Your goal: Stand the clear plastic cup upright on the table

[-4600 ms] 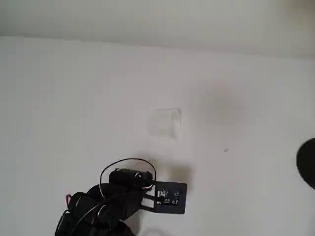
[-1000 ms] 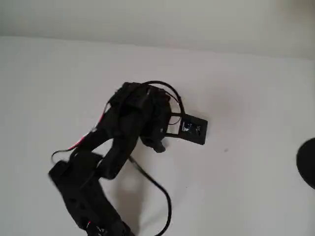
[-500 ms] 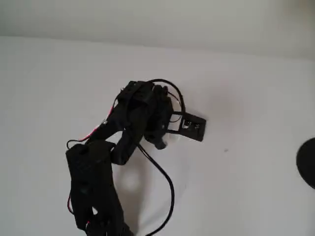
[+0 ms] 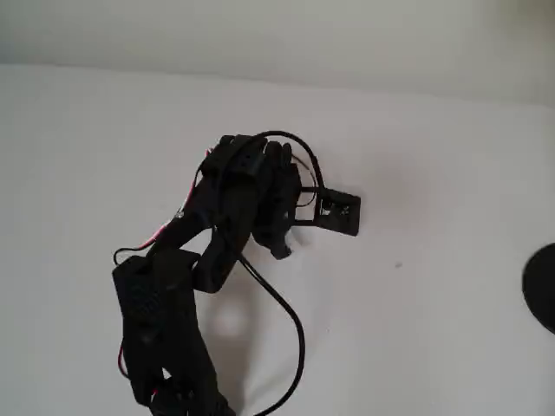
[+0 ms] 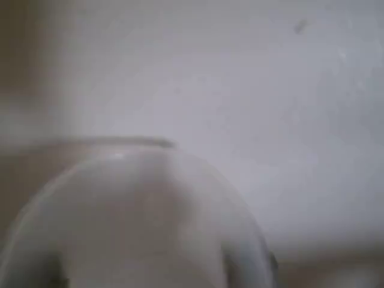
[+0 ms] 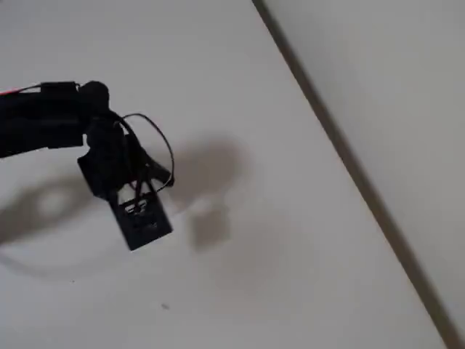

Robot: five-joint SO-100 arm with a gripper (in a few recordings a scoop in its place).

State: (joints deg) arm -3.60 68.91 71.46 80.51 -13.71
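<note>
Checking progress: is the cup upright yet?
Cannot tell: the clear plastic cup is a pale blur in the wrist view; the arm covers it overhead.

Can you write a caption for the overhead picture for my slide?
Black robot arm reaching across the plain white table, its gripper lowered.

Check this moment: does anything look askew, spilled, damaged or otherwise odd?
Nothing spilled or broken. In the wrist view, the clear plastic cup looms as a blurred dome very close to the lens, so its pose is unreadable. The black gripper hangs low over the white table. A dark round object sits at the overhead view's right edge.
</note>
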